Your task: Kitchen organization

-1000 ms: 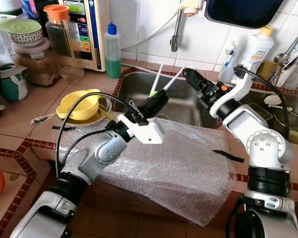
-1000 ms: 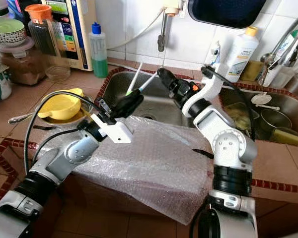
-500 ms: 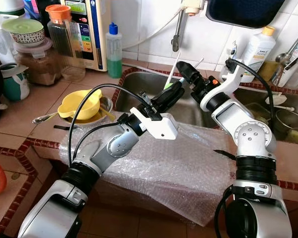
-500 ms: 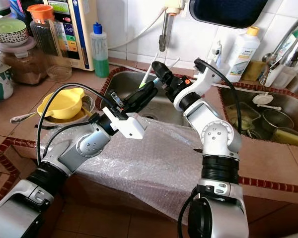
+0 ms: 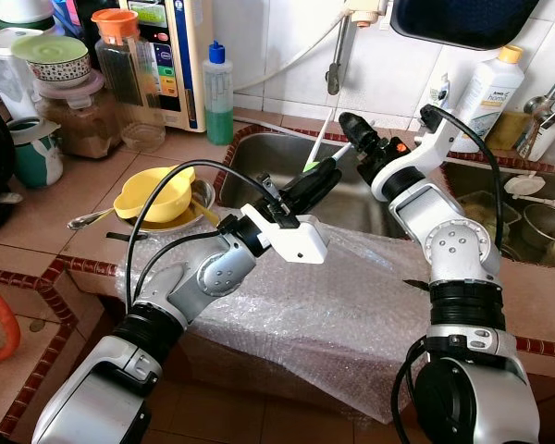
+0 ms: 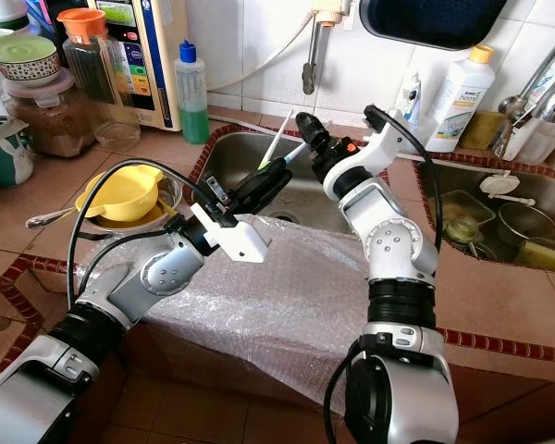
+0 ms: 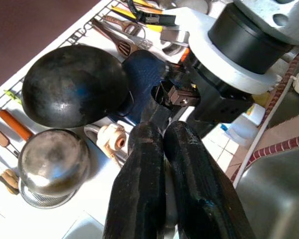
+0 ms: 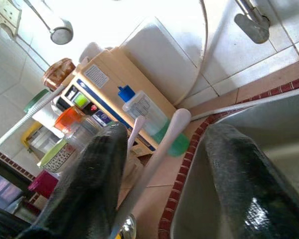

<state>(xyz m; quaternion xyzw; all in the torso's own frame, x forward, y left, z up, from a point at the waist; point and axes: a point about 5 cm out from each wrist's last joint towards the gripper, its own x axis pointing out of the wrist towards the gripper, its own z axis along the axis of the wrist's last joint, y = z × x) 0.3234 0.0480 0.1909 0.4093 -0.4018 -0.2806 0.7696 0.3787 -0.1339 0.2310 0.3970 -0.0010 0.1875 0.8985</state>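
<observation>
Above the near edge of the steel sink basin [image 5: 259,157], the left claw [image 5: 326,173] pinches the green end of two white plastic utensil handles [image 5: 325,136] with pressed-together fingers. The right claw [image 5: 349,127], fingers spread, straddles the handles' upper part. Clear bubble wrap [image 5: 333,314] drapes the tiled table's front edge.

steel sink basin [image 5: 259,162] sits open at the counter's back edge, room over it on its left side. right side crowded: left gripper [image 5: 322,174] pinched on a white-handled green brush [image 5: 319,146], right gripper [image 5: 344,123] spread just beside the handle, arms nearly touching. chrome tap spout [image 5: 333,72] hangs over the basin's back edge. clear bubble wrap sheet [image 5: 351,305] drapes the front edge, flat, passable above. yellow plastic bowl [image 5: 153,194] and a metal spoon [image 5: 83,220] block the counter left of the basin. green-liquid bottle with blue cap [image 5: 219,92] at the basin's back left corner, white bottle with orange cap [image 5: 488,92] at the back right.
</observation>
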